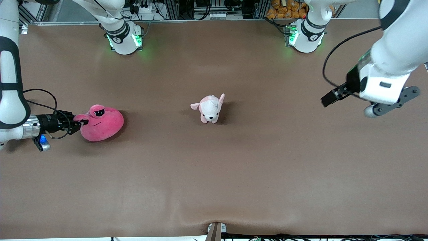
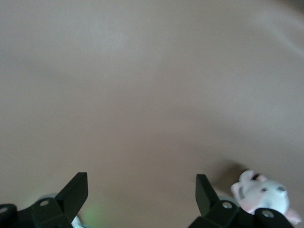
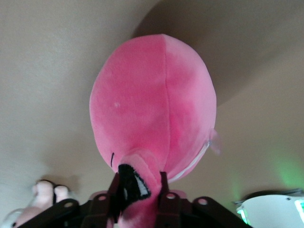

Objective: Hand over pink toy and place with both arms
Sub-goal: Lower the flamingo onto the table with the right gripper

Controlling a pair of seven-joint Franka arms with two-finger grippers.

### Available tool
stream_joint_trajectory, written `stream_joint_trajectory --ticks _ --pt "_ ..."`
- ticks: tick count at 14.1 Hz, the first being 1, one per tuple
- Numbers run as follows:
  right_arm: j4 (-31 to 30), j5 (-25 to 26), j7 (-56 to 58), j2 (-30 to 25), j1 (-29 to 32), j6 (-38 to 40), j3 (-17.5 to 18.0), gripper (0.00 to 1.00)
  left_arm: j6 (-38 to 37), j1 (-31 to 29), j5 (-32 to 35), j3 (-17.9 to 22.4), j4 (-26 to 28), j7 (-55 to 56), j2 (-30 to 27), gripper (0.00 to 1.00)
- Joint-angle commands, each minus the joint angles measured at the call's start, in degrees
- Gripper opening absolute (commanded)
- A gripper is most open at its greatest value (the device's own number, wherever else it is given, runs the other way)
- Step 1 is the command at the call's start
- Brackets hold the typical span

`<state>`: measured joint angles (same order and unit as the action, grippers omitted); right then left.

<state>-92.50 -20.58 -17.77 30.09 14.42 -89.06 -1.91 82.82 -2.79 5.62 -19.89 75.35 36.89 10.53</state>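
Observation:
The pink toy (image 1: 102, 124) lies on the brown table (image 1: 214, 174) toward the right arm's end, eyes up. My right gripper (image 1: 82, 122) is low at the toy's outer edge. In the right wrist view its fingers (image 3: 113, 190) pinch a stubby part of the pink toy (image 3: 152, 104) that carries a black eye patch, so the right gripper (image 3: 137, 190) is shut on the toy. My left gripper (image 1: 327, 98) hangs in the air over the left arm's end of the table. The left gripper (image 2: 142, 190) is open, with only bare table between its fingers.
A small pale pink-and-white puppy plush (image 1: 210, 108) stands at the table's middle, and the puppy (image 2: 263, 194) shows beside one left finger. The two arm bases (image 1: 125, 38) (image 1: 306, 36) with green lights stand along the table edge farthest from the front camera.

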Motion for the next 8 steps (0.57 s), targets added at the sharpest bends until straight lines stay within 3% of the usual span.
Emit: stream_joint_trajectory --ticks 1,3,5,6,8 --pt "1.71 2.91 1.25 -1.61 -0.88 1.17 1.20 1.00 -0.29 3.21 0.18 7.21 6.01 -11.29 -6.39 1.00" --pt "2.15 5.62 4.31 -3.80 -4.55 1.00 1.20 1.00 -0.38 3.66 -1.31 9.86 9.44 -16.56 -9.99 1.00" --pt "2.07 12.55 6.16 -6.79 -8.69 0.64 1.29 1.00 -0.20 7.07 -2.02 16.34 13.92 -20.62 -14.64 1.00" --pt "1.72 13.37 7.21 -7.93 -9.75 0.64 1.20 1.00 -0.11 7.96 -2.72 18.64 15.42 -20.90 -16.23 1.00" --pt "0.67 13.55 10.29 -9.96 -10.02 0.47 1.20 1.00 -0.11 7.97 -2.81 19.19 17.62 -21.86 -18.43 1.00"
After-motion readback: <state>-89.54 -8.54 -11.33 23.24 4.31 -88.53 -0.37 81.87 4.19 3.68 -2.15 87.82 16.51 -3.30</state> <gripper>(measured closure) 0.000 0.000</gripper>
